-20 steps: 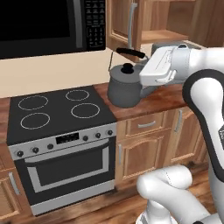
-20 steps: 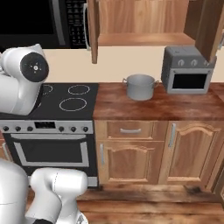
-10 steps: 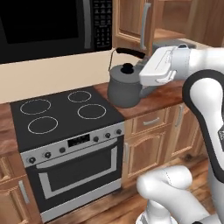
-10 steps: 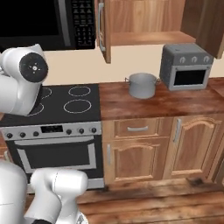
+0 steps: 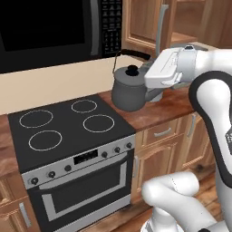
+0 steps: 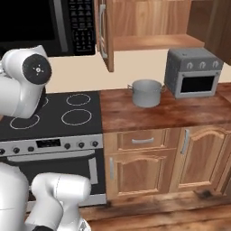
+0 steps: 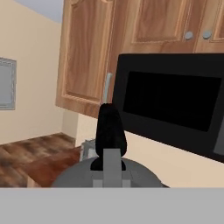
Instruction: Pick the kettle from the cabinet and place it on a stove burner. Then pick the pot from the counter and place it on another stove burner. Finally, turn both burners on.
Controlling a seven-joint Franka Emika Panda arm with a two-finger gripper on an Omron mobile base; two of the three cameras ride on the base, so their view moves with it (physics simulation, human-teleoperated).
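The tool (image 5: 147, 81) is clamped on the black arched handle of the kettle (image 5: 128, 93), which hangs just below it in the air, over the edge of the table (image 5: 174, 106) and just beside the black cooktop (image 5: 68, 129). In the hand view the handle (image 7: 110, 131) rises right in front of the tool, with the kettle's grey dome under it.

The nearest burner (image 5: 99, 123) lies ahead of the tool and lower, so the carry is not yet finished. The grip sits on a thin curved handle, and I judge the kettle could swing or tip about it if the arm moves sharply, leaving the base tilted at touchdown. Lowering too soon would set it on the wooden edge, or half on the glass and off the ring. A hard descent could knock it against the cooktop.

The pot (image 6: 146, 92) stands on the table well off to the tool's far side, next to a small grey toaster oven (image 6: 194, 72), out of the kettle's path. The cabinet (image 6: 135, 22) door hangs open above, and raising the arm could catch it.
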